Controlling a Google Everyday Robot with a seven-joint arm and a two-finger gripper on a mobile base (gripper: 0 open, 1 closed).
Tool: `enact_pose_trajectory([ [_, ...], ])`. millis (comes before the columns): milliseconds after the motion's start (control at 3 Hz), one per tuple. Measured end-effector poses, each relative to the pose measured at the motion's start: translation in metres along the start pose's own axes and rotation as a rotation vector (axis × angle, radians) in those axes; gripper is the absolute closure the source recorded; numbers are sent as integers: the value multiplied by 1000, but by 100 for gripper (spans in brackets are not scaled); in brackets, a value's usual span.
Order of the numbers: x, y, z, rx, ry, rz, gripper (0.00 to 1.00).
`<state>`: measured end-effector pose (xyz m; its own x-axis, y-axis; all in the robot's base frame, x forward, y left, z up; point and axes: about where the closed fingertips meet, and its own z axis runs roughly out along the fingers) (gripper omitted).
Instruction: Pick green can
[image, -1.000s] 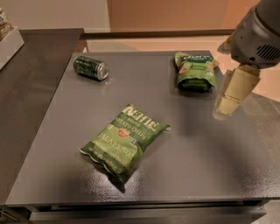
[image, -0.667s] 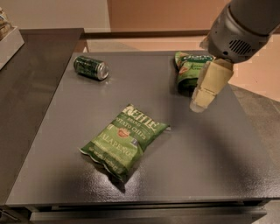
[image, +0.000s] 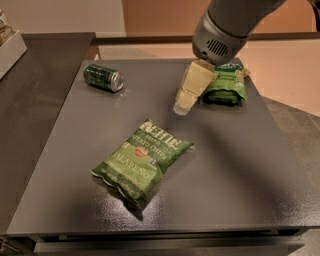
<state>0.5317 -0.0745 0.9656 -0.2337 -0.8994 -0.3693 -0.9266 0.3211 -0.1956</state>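
Your gripper (image: 181, 105) has swung left over the last second, from past the table's (image: 250, 190) right edge to a spot beyond the Kettle chip bag (image: 142, 162) and slightly right of it, partly covering the smaller green snack bag (image: 228, 86). That closes the gap, but the green can (image: 103, 78) lies on its side well beyond the Kettle bag and to its left, untouched, so you likely have more leftward travel ahead. Whether the gripper is open or closed, you cannot tell from here; it carries nothing. Count: one green can, two green bags, one gripper.
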Motion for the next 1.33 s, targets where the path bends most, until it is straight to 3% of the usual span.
enact_pose_trajectory([
  [1000,-82,-37,79,22,-56,243,0],
  [1333,-107,-48,103,43,-78,280,0],
])
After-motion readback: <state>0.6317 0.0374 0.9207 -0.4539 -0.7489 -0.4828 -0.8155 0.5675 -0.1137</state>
